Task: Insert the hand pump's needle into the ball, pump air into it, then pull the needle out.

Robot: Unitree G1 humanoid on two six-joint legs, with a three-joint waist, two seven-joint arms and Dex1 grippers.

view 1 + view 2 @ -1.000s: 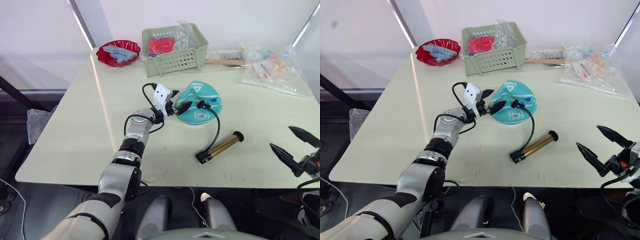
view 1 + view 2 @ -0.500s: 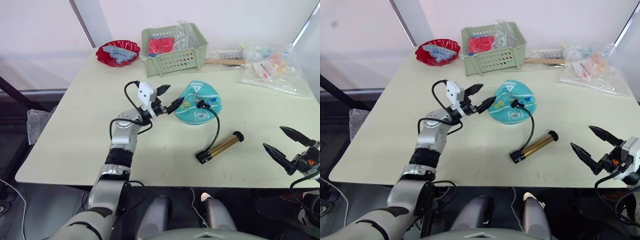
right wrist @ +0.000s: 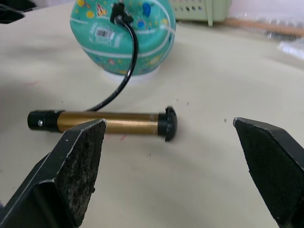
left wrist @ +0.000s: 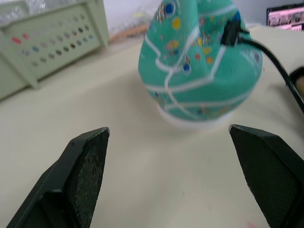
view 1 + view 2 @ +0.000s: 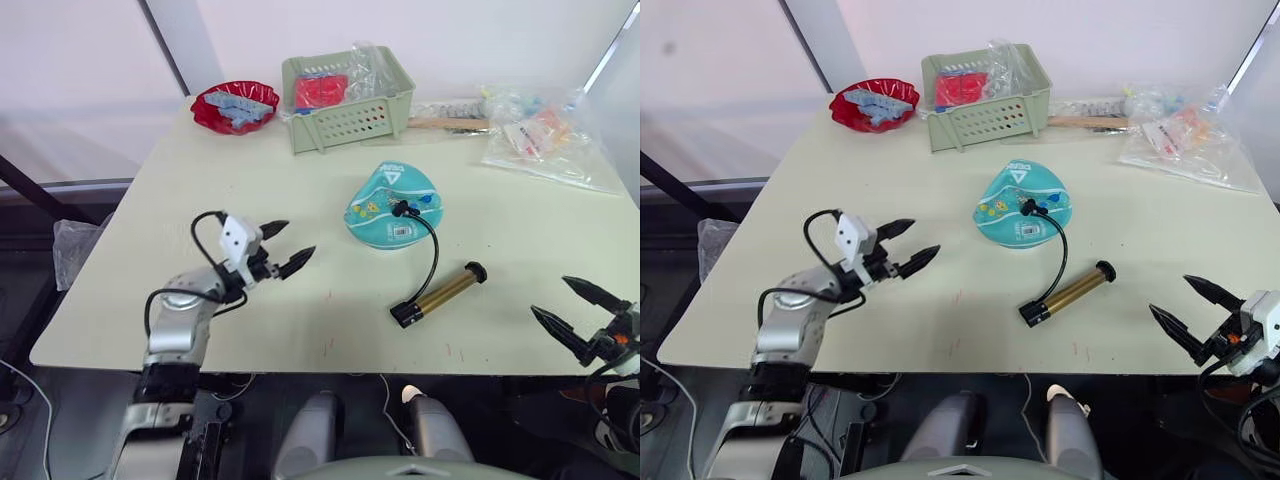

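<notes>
No text, brand or number can be read with certainty. The ball (image 5: pixel 1021 216), lying well ahead of the left gripper (image 5: pixel 906 246) with its fingers spread, carries a white triangle logo (image 5: pixel 1021 172) on the side away from that gripper, with small white lettering by it that is too fine to make out. A white label patch (image 3: pixel 108 34) with barcode stripes sits on the side facing the wide-open right gripper (image 3: pixel 180 161), just beside the hose fitting; its characters are illegible.
</notes>
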